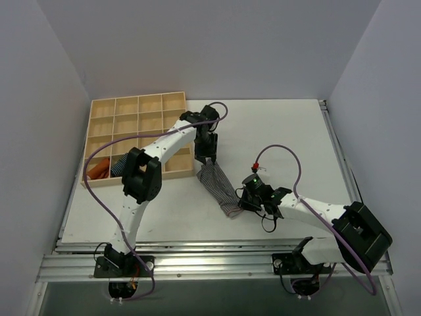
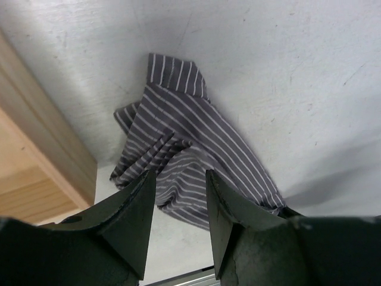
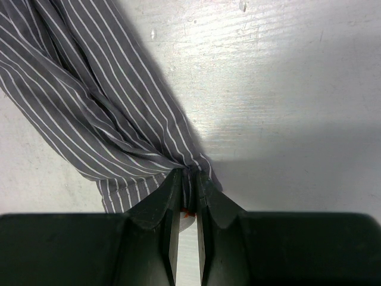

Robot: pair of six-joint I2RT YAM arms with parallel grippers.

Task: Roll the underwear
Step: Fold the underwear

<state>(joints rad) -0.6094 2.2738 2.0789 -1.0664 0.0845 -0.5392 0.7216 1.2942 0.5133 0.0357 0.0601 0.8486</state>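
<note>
Left gripper [image 2: 178, 176] hangs spread above the underwear [image 1: 217, 186] at its far end. Right gripper [image 3: 187, 177], arm low, pinches the near end. Cloth apparently lies stretched far-left to near-right.

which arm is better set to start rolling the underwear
Right, probably: the right gripper grips one end of the underwear, while the left gripper hangs open over the other end.

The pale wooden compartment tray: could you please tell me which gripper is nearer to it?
Left. The left gripper hovers just off the tray's right edge, over the grey white-striped underwear; the right gripper is farther away, pinching that cloth's near end.
</note>
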